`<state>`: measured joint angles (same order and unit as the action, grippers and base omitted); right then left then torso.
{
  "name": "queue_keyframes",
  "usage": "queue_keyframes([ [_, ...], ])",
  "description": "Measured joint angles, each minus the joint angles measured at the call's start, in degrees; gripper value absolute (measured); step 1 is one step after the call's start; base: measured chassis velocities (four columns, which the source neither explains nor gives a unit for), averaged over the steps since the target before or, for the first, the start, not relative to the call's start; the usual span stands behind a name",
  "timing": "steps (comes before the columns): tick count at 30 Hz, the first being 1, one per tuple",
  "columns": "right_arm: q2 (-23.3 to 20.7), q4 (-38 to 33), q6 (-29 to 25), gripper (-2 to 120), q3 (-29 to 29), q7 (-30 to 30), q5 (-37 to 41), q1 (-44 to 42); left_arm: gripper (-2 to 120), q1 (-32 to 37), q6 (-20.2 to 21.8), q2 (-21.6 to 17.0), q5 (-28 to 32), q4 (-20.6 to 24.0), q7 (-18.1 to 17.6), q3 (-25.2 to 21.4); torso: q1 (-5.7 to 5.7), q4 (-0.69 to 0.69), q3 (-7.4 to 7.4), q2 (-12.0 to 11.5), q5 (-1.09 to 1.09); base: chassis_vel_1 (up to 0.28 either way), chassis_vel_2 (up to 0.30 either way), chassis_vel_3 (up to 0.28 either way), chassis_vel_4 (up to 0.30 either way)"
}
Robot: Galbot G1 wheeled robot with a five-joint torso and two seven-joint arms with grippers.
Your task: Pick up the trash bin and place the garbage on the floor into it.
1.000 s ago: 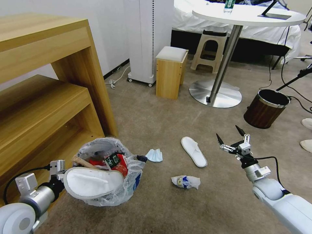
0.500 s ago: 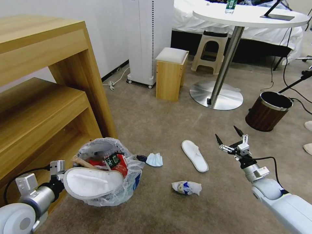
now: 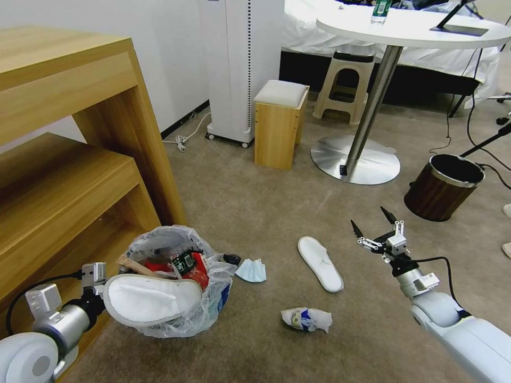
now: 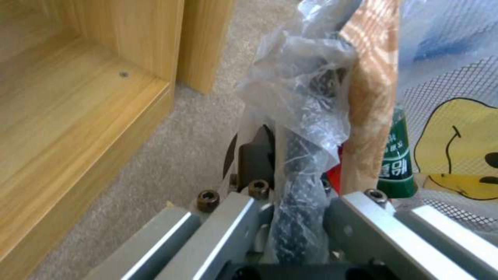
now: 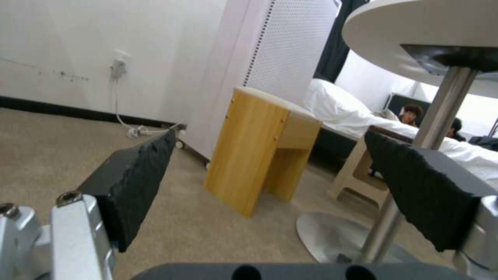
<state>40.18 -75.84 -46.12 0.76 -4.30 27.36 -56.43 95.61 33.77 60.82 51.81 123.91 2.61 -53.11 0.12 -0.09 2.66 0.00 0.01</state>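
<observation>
- Left pincer (image 4: pixel 290 217) clamps the rim of the round black trash bin (image 3: pixel 175 287), lined with crinkly clear plastic.
- Right pincer (image 3: pixel 373 230) gapes wide above the beige short-pile carpet (image 3: pixel 255 202).
- Flat white slipper (image 3: pixel 320 263) and crumpled blue-white cup (image 3: pixel 307 319) unmoved; the camera has shifted.

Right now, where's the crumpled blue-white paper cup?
In the head view the crumpled paper cup lies on the beige carpet at lower centre, right of the trash bin and just nearer the robot than the white slipper.
</observation>
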Motion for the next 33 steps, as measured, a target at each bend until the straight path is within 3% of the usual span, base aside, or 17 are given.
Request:
queue_keyframes([
  [12, 0.5, 0.4, -0.2, 92, 0.6, 0.3, -0.1, 0.6, 0, 0.1, -0.1, 0.3, -0.2, 0.1, 0.1, 0.0, 0.00, -0.01, 0.00, 0.0, 0.00, -0.090, 0.088, 0.089, -0.081],
  [20, 0.4, 0.7, -0.3, 100, 2.0, 1.1, -1.5, 0.7, 0, 0.1, -0.1, -0.1, 0.1, 0.1, 0.0, -0.3, 0.00, 0.00, 0.00, 0.0, 0.00, -0.034, 0.031, 0.026, -0.029],
  [33, -3.7, 1.4, -0.4, 100, 6.0, 14.6, 0.1, -2.1, 0, 0.5, -0.2, 0.1, 0.2, 0.0, 0.1, -0.7, 0.00, -0.01, -0.01, 0.0, 0.00, 0.000, 0.000, 0.000, 0.000],
])
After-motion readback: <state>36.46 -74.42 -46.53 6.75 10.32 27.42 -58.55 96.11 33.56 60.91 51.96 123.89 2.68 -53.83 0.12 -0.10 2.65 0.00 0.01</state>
